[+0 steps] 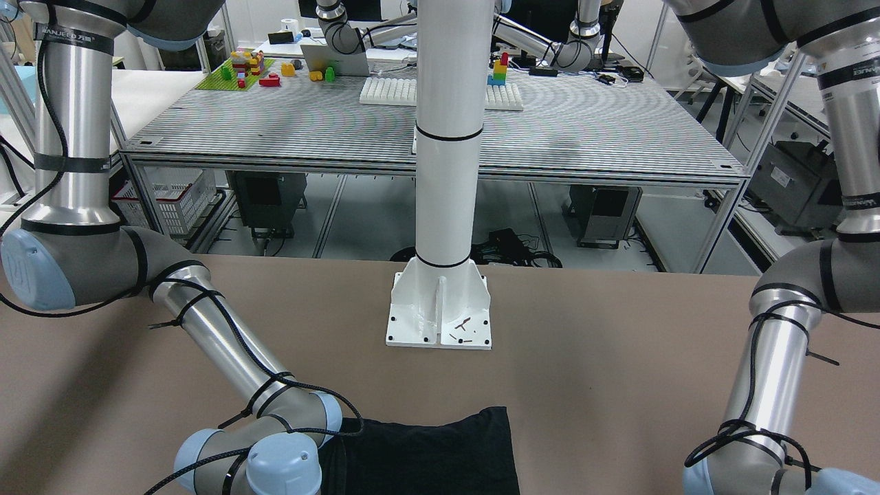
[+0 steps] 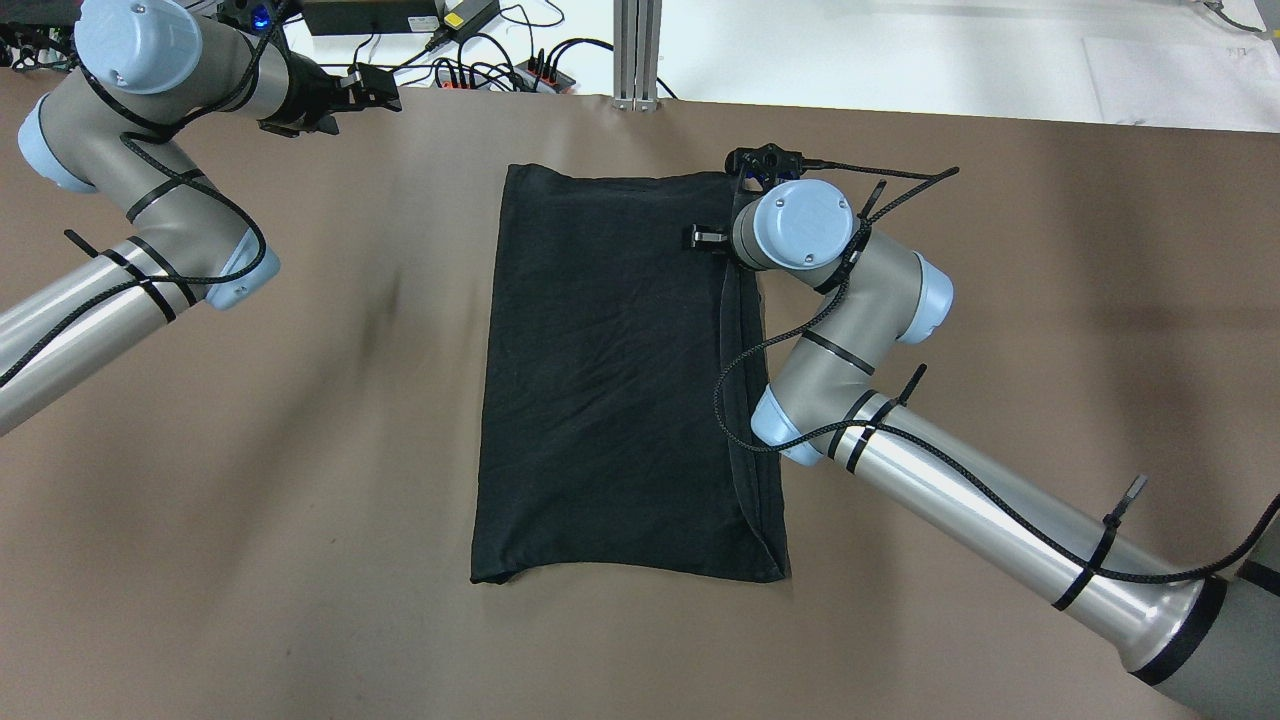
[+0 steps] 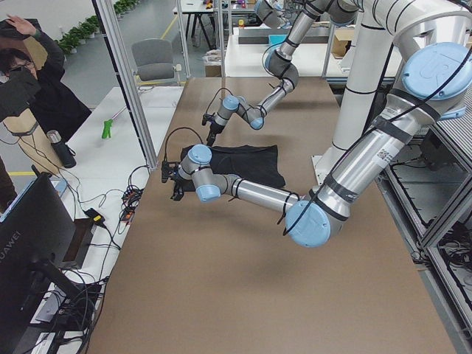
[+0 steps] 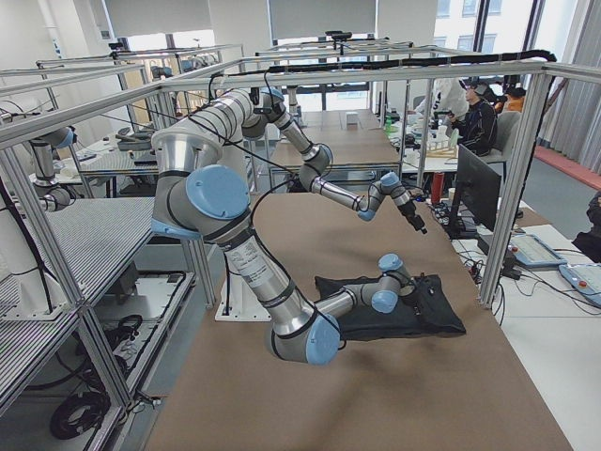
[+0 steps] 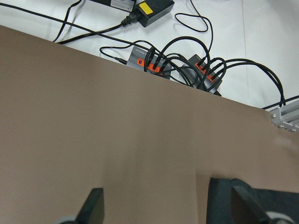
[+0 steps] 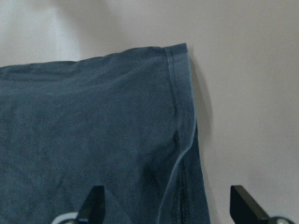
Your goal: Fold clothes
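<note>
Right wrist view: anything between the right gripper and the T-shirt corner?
Nothing visible. The right gripper is open over the hemmed corner of the black T-shirt, with only bare fabric and table in front of it.

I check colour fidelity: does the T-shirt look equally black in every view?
Overhead exterior: the T-shirt is deep black on a brown table. Right wrist-mounted: washed out, the T-shirt looks blue-grey and the table pale; the fingers at the bottom edge are blurred.

Bright, even overhead light with soft shadows; the right wrist view is washed-out and slightly soft.
</note>
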Action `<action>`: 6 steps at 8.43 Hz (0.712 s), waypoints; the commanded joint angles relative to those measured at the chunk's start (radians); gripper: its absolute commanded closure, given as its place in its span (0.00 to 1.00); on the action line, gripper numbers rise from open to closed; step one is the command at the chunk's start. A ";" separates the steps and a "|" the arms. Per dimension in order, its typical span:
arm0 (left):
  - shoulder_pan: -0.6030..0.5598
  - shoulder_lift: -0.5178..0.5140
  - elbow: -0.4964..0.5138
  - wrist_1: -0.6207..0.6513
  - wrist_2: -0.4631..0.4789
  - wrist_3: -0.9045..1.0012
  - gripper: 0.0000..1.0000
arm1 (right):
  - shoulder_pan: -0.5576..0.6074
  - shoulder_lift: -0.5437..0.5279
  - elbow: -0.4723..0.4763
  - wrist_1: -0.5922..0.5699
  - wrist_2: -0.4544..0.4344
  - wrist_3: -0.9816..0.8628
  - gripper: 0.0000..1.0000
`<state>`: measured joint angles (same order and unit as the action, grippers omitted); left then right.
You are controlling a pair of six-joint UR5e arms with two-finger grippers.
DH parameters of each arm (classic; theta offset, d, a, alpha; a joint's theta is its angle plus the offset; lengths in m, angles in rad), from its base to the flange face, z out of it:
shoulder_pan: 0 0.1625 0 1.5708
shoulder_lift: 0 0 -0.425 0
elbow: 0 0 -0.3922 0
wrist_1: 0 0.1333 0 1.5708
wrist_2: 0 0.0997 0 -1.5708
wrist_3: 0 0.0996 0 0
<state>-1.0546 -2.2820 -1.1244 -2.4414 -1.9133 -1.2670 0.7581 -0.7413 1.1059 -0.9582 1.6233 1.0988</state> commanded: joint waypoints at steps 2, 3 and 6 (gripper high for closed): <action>0.002 -0.010 0.002 0.002 -0.001 0.003 0.05 | -0.026 -0.007 0.003 -0.047 -0.011 0.006 0.06; 0.001 -0.014 0.003 0.004 0.000 0.003 0.05 | -0.026 -0.010 0.003 -0.060 -0.011 0.001 0.06; 0.005 -0.020 0.003 0.004 0.000 0.003 0.05 | -0.016 -0.023 0.005 -0.077 0.000 -0.019 0.06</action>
<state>-1.0511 -2.2972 -1.1217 -2.4377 -1.9130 -1.2635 0.7344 -0.7548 1.1102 -1.0266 1.6140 1.0890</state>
